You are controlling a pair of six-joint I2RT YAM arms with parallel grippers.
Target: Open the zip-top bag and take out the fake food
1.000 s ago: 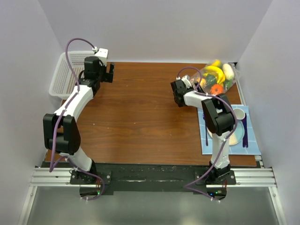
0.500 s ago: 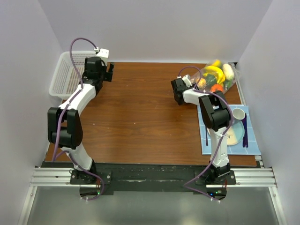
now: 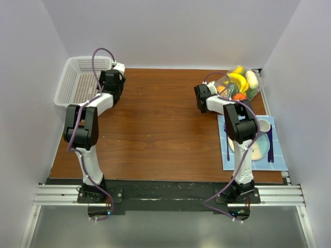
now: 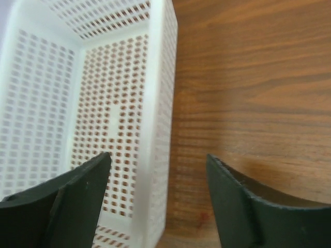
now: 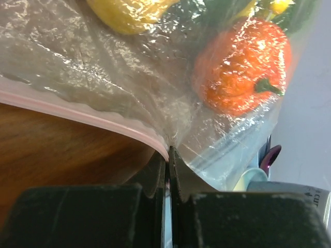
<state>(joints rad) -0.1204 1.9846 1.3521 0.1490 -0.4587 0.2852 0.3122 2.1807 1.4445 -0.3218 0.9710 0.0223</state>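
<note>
Right hand [image 5: 168,157] clamped on zip-top bag [image 5: 103,77] zipper edge; left hand [image 4: 158,201] open.

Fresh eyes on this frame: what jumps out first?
The bag of bright fake food sits at the far right corner of the table, with the right claw shut on its pink zip edge. Far left, the left claw hangs open over the right wall of the white basket.

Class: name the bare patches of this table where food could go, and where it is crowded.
Bare: the table's middle wood, between the left arm and right arm, back wall to near edge; also the white basket's floor. Crowded: the right side, zip-top bag in the back corner, blue mat before it.
</note>
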